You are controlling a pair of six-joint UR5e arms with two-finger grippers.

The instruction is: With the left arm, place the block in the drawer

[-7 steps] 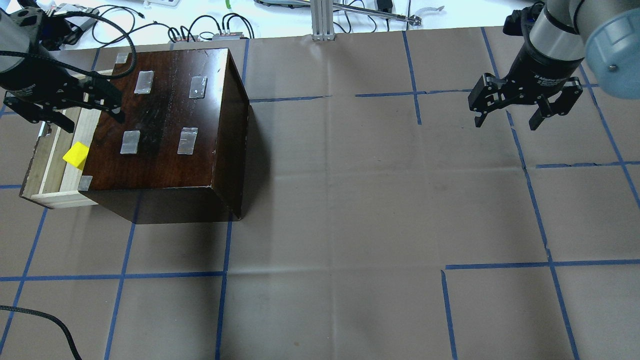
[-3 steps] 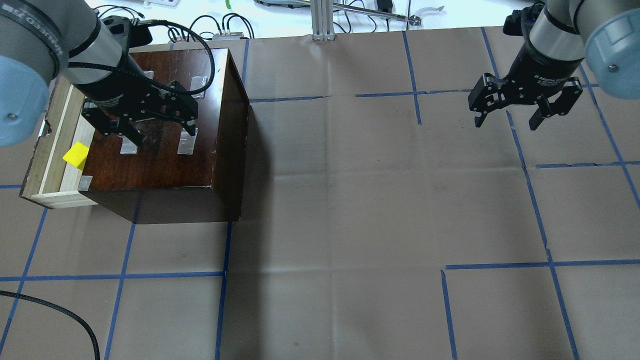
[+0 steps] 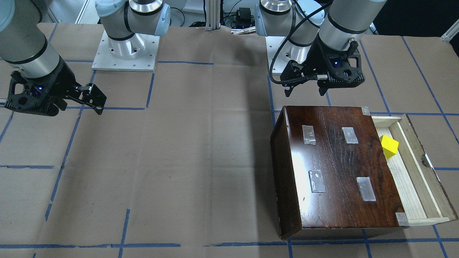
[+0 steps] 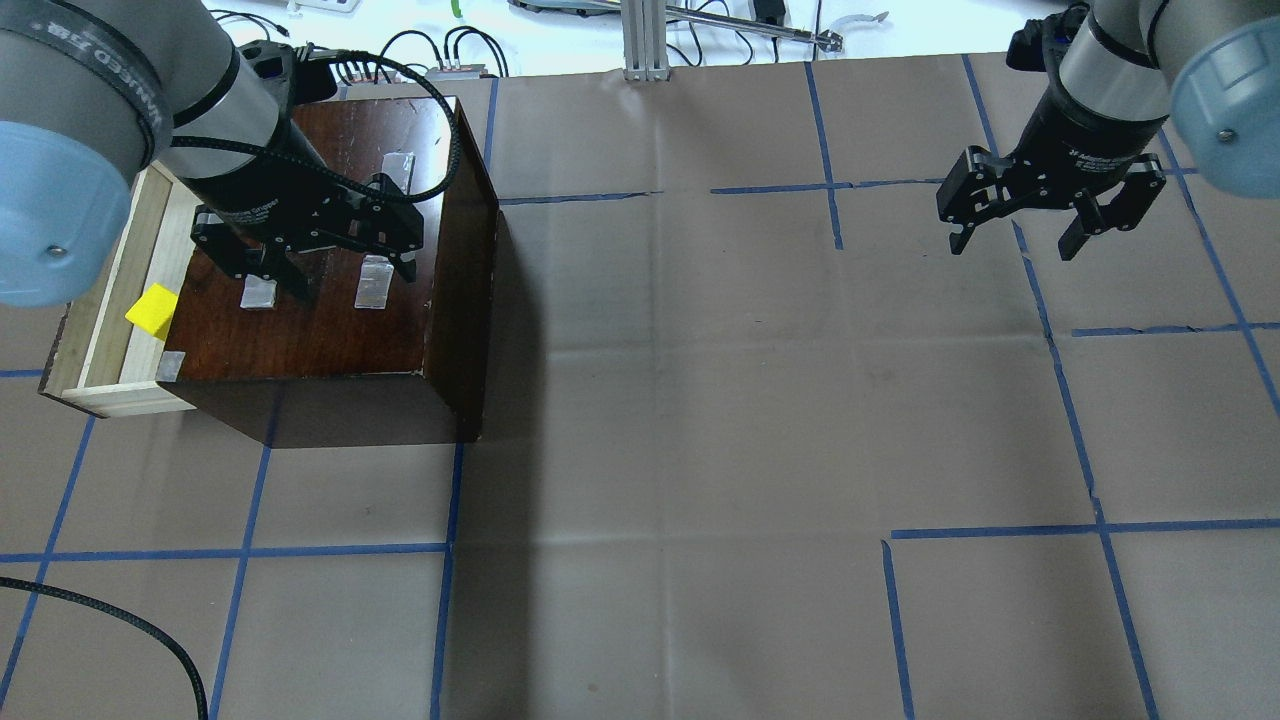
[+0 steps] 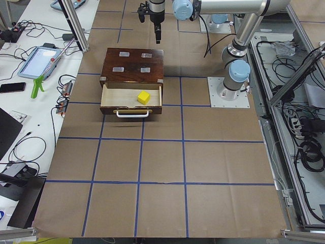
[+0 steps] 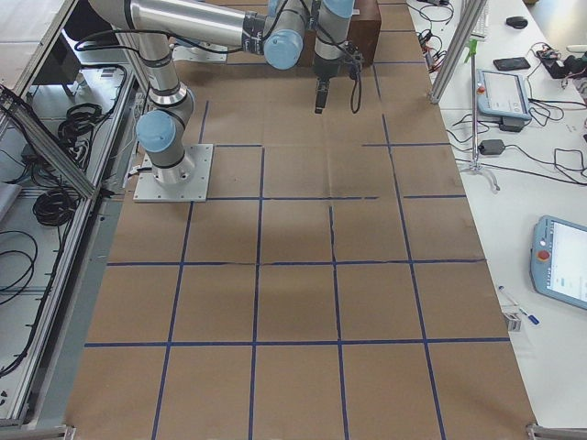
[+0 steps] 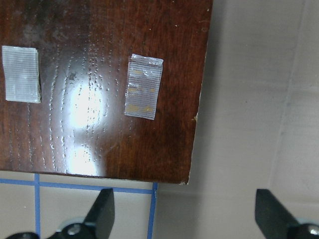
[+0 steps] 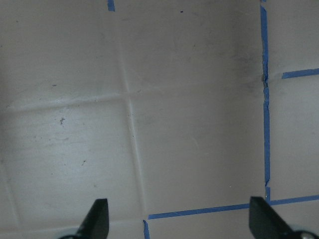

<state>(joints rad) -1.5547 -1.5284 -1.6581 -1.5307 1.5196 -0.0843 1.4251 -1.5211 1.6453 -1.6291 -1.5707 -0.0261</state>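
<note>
The small yellow block (image 4: 152, 309) lies loose in the open pale-wood drawer (image 4: 72, 340), which is pulled out of the dark-brown wooden box (image 4: 330, 320). The block (image 3: 389, 146) and drawer (image 3: 412, 179) also show in the front view, and in the left view as block (image 5: 143, 96) and drawer (image 5: 119, 99). My left gripper (image 4: 352, 278) is open and empty. It hovers above the box top (image 7: 99, 74), well to the right of the block. My right gripper (image 4: 1012, 248) is open and empty above bare table paper, far to the right.
Several grey tape patches (image 4: 374, 282) sit on the box top. Cables and an aluminium post (image 4: 645, 40) line the far table edge. A black cable (image 4: 120, 625) lies at the front left. The arm bases (image 3: 125, 46) stand at the robot's side.
My left arm has swung right, from over the drawer to above the box top, still open and empty. The block stays in the drawer. The right arm has not moved.
</note>
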